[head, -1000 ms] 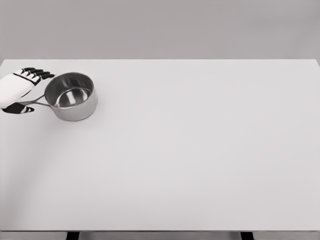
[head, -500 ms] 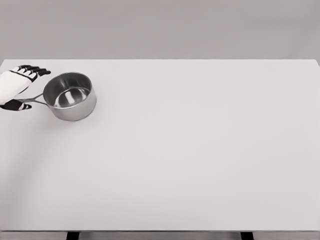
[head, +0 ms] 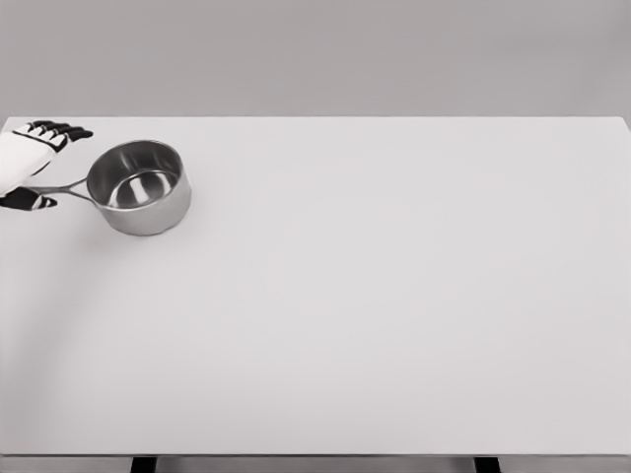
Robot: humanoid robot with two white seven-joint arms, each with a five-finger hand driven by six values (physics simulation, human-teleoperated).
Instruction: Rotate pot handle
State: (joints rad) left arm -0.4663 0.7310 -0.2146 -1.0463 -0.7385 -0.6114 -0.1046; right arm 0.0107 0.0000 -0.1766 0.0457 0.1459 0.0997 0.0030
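Observation:
A shiny steel pot (head: 139, 187) stands on the white table (head: 375, 296) at the far left. Its thin handle (head: 61, 185) points left and a little toward me. My left hand (head: 37, 166) shows at the picture's left edge, white with black fingertips. Its fingers (head: 57, 130) are stretched out beyond the handle and its thumb (head: 24, 202) lies on the near side, so the handle's end passes between them. The fingers are spread and do not close on the handle. The right arm is out of view.
The table's far edge runs just behind the hand and pot, and its left edge is close to the hand. Two dark table legs (head: 144, 463) show below the front edge.
My left hand has drawn back to the left and slightly toward the far edge. The handle's outer end swung toward the far edge with it, and the pot shifted a little.

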